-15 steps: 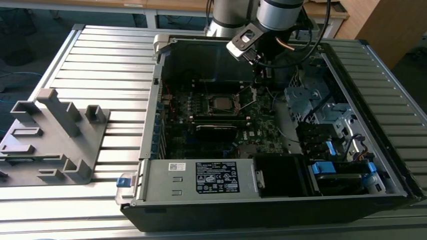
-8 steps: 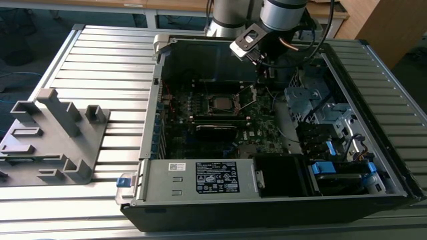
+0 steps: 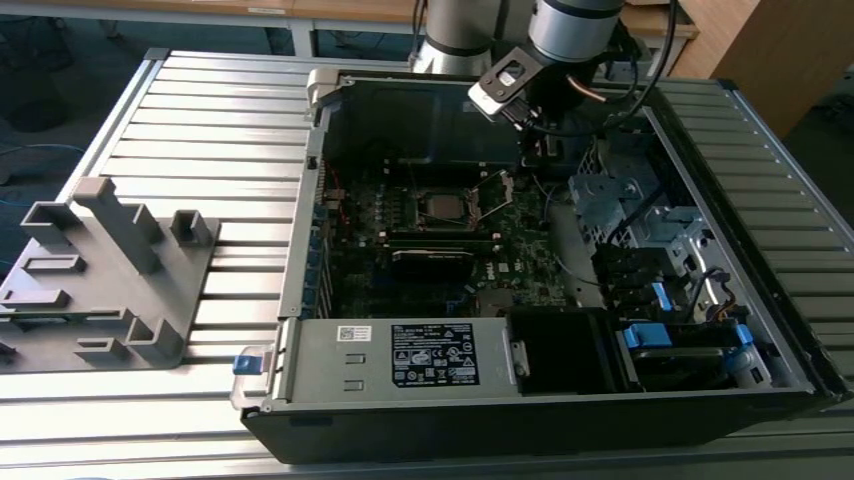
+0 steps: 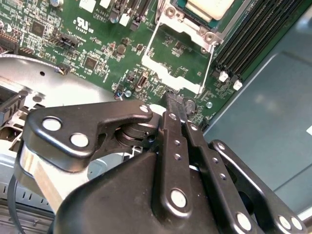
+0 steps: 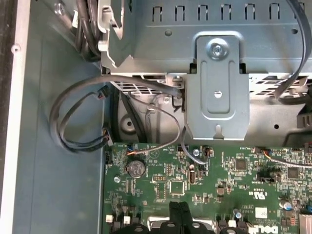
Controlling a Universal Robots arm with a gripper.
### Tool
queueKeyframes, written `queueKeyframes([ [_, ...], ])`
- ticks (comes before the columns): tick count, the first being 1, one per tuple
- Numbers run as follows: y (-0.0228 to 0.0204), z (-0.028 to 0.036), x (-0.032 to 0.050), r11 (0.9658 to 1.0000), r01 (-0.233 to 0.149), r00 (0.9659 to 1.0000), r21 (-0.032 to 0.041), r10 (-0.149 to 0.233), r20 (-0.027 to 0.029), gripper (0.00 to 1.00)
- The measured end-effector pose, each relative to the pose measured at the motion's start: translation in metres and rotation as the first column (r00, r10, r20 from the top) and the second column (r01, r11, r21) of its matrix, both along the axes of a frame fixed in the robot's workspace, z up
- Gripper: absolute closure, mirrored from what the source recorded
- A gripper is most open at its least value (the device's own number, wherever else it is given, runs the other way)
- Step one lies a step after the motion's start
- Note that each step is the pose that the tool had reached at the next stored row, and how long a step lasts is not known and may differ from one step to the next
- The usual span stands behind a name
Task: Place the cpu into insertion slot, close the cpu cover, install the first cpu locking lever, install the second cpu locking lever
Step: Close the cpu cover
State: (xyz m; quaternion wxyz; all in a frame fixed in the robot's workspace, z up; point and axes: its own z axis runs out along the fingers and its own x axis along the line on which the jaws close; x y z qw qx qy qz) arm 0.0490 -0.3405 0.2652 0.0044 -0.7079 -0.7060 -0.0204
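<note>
A ribbed aluminium bench (image 3: 200, 110) is seen carrying an open black and grey computer case (image 3: 534, 425). A grey robot arm (image 3: 574, 25) is lowered into the case near the top of the exterior view. On the dark green motherboard (image 4: 97, 44), the small flat square cpu with its dull grey metal face (image 4: 209, 6) is already seated in the square, silver-rimmed insertion slot (image 4: 192, 27).

The thin square silver cpu cover (image 4: 168, 75) is swung open beside the slot, and the board is visible through its large window. The black pincer (image 4: 173, 102) is pressed together with nothing pinched in it. Its tip is placed just at the cover's free edge, though whether contact is made cannot be told. In the first wrist view the two fingers (image 5: 174, 212) are shown lying flat against each other.

The cover is judged to be light, stiff sheet metal, smooth enough to slip, and free to turn only about its hinge. It is best taken or pushed at the free edge, away from the hinge. The cpu and the socket contacts beneath it are judged fragile, so little force is called for.
</note>
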Motion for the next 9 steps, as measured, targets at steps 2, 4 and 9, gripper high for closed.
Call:
queueKeyframes([
  [2,0.0000,0.0000,0.0018,1.0000,0.000,1.0000,0.0001,0.000,0.0000,0.89],
  [4,0.0000,0.0000,0.0026,1.0000,0.000,1.0000,0.0000,0.000,0.0000,0.89],
  [9,0.0000,0.0000,0.0049,1.0000,0.000,1.0000,0.0000,0.000,0.0000,0.89],
])
